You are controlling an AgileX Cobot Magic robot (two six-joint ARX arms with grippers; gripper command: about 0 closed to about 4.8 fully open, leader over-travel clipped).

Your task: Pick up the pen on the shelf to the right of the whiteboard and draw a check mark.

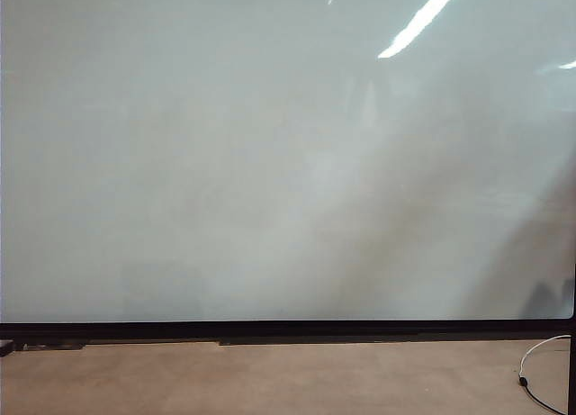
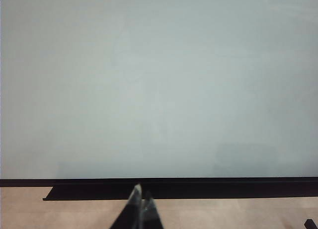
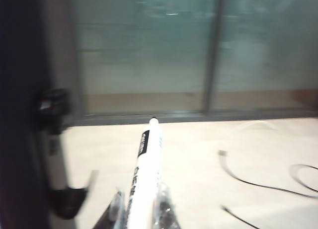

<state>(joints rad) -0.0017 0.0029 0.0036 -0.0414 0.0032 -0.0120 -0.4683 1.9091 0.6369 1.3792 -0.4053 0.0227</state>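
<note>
1. across nearly all of the exterior view stands the whiteboard (image 1: 270, 163), glossy and blank, with faint smudges and a bright streak of reflected light near its upper right; no check mark shows on it.
2. along its lower edge runs a thin black frame (image 1: 288, 329), and below that lies a tan table top.
3. neither arm shows in the exterior view.
4. at the lower right of that view a thin cable (image 1: 540, 356) curls on the table top beside a dark upright post (image 1: 572, 361).
5. in the left wrist view the left tool (image 2: 140, 201) points toward the whiteboard (image 2: 159, 80) from low down, its two fingertips pressed together with nothing between them, well apart from the board.
6. in the right wrist view the right tool (image 3: 141, 209) is clamped on the pen (image 3: 145, 179), whose white barrel sticks out past the fingers with its tip free in the air.
7. beyond the pen are a pale surface (image 3: 198, 159), thin dark cables (image 3: 258, 182) lying on it, and a blurred glass wall (image 3: 149, 55).
</note>
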